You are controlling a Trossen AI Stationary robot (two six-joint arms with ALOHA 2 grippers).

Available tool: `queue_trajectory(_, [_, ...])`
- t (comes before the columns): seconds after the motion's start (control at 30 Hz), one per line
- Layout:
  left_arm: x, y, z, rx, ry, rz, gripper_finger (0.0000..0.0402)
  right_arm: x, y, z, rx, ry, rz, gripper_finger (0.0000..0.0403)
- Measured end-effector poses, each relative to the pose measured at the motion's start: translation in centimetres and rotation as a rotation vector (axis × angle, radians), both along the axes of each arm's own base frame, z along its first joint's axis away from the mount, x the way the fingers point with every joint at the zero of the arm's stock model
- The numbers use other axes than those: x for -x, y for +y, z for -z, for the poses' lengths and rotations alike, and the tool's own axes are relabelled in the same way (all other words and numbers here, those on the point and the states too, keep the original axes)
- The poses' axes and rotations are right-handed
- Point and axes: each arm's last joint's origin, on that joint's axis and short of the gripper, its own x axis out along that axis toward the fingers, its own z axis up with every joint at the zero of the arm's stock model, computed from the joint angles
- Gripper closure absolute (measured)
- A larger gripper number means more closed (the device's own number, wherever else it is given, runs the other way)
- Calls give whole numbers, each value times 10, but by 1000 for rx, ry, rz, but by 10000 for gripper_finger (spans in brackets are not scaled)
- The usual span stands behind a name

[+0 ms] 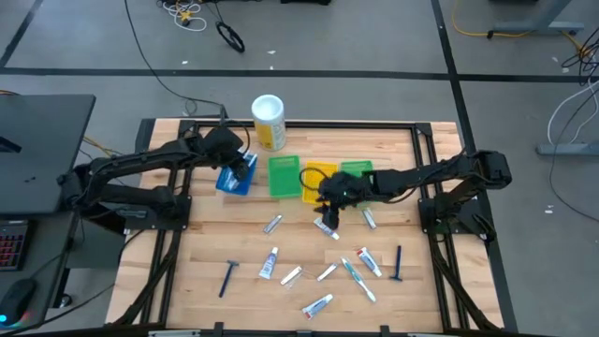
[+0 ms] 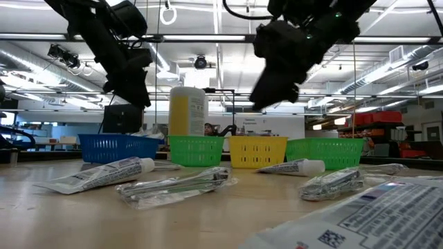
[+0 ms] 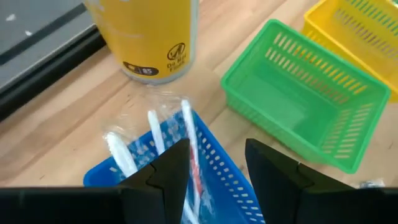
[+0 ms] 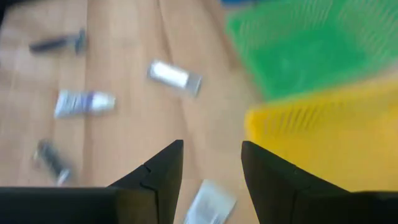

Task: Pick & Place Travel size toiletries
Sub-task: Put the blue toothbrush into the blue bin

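Note:
Several travel size toiletries lie loose on the wooden table: a silver tube (image 1: 272, 223), white toothpaste tubes (image 1: 270, 265), a toothbrush (image 1: 358, 278) and two dark razors (image 1: 229, 274) (image 1: 398, 264). Wrapped toothbrushes (image 3: 155, 140) lie in the blue bin (image 1: 234, 180), their ends sticking over its far rim. My left gripper (image 1: 243, 168) (image 3: 217, 165) hangs open just above that bin with nothing between its fingers. My right gripper (image 1: 328, 204) (image 4: 211, 165) is open above the table beside the yellow bin (image 1: 316, 178); a small tube (image 4: 208, 205) lies below it.
A green bin (image 1: 284, 176), the yellow bin and a second green bin (image 1: 357, 169) stand in a row right of the blue one. A tall white-and-yellow canister (image 1: 269, 122) stands behind them at the far edge. Bare wood shows at the table's near left (image 1: 197, 271).

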Motion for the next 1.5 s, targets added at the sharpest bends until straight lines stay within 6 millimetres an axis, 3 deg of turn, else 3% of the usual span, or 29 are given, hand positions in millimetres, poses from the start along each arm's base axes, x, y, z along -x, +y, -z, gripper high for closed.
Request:
queue_trajectory(0.4, [-2, -4, -1, 2, -20, -71, 235, 38, 114, 10, -264, 243, -75, 231])
queue_trajectory(0.63, [-3, -3, -2, -9, -45, -101, 235, 65, 148, 22, -254, 367, 83, 231])
queue_trajectory(0.83, [-3, -3, -2, -1, -53, -115, 235, 68, 164, 44, -293, 483, 91, 231])
queue_trajectory(1.13, [-4, -3, -4, -8, -72, -115, 235, 65, 163, 67, -252, 561, 121, 231])
queue_trajectory(1.5, [-4, -2, -4, -5, -77, -121, 235, 63, 163, 76, -193, 571, 94, 243])
